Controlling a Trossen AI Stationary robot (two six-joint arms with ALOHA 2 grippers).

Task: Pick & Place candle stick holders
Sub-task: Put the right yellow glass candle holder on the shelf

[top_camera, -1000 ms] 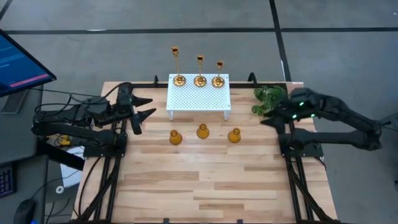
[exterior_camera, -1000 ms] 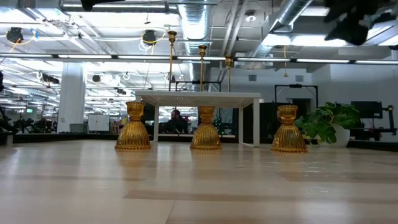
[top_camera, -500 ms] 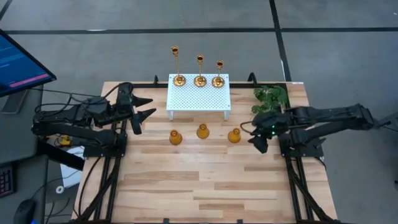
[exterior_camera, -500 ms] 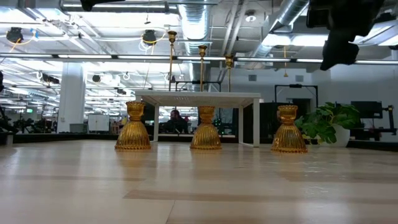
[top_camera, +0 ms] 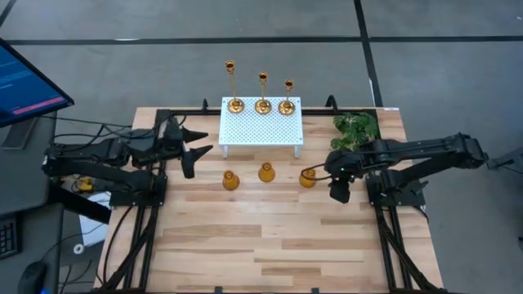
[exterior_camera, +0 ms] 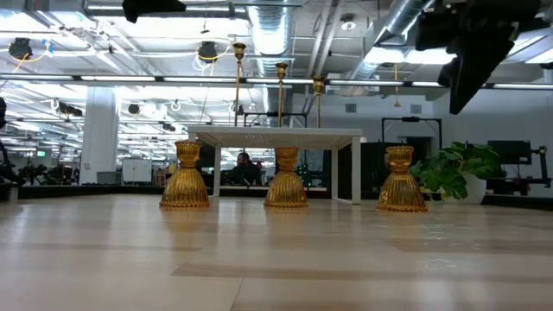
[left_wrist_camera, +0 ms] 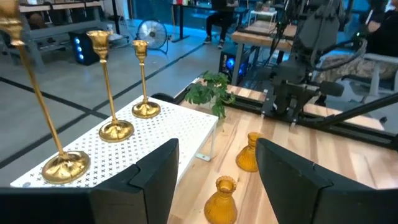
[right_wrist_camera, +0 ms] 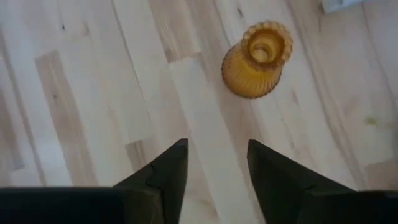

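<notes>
Three brass candlesticks (top_camera: 262, 104) stand by their round bases on a white perforated stand (top_camera: 261, 131) at the table's far middle. Three amber bulb-shaped holders stand upright on the wood in front of it: left (top_camera: 230, 180), middle (top_camera: 266, 172), right (top_camera: 307, 177). My right gripper (top_camera: 337, 194) is open and empty above the table, pointing down, just right of the right holder (right_wrist_camera: 256, 60). My left gripper (top_camera: 203, 144) is open and empty, left of the stand, facing the candlesticks (left_wrist_camera: 115, 129) and the holders (left_wrist_camera: 221, 198).
A green leafy plant (top_camera: 355, 129) stands at the far right, behind my right arm. The stand's legs (exterior_camera: 356, 168) rise behind the holders (exterior_camera: 286, 179). Bare wood lies toward the near edge (top_camera: 270, 253). A monitor (top_camera: 29, 82) stands off the table's left.
My right gripper has come from beside the plant toward the table's left and near side, has tipped down, and now hangs close to the right amber holder. My left gripper has gone a little toward the right, nearer the stand. The holders and candlesticks have not moved.
</notes>
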